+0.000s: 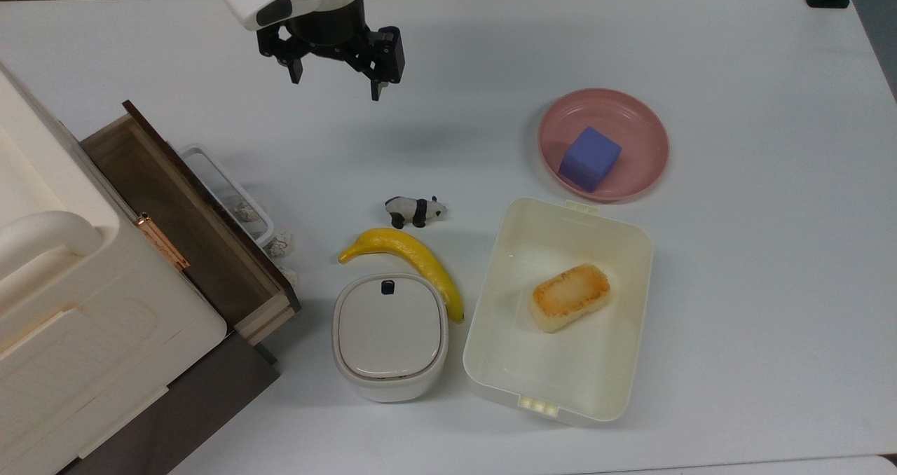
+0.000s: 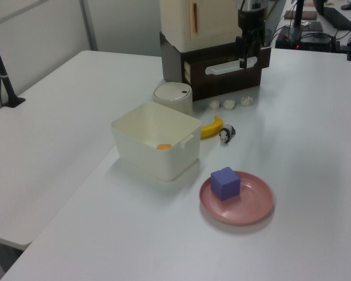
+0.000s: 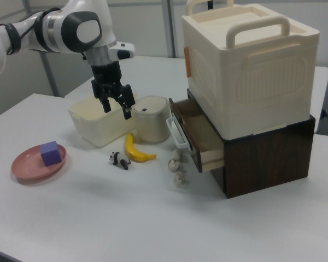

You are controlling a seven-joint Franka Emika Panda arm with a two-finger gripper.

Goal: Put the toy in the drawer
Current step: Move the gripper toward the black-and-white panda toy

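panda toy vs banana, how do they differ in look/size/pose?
Colour: the panda toy is black and white; the banana is plain yellow.
Size: the panda toy is much shorter than the banana.
Pose: the panda toy lies on its side; the banana lies flat, curved, one end beside the round lidded container.
Shared: both rest on the white table, close together, untouched by the open pincer above.

Open table around toy
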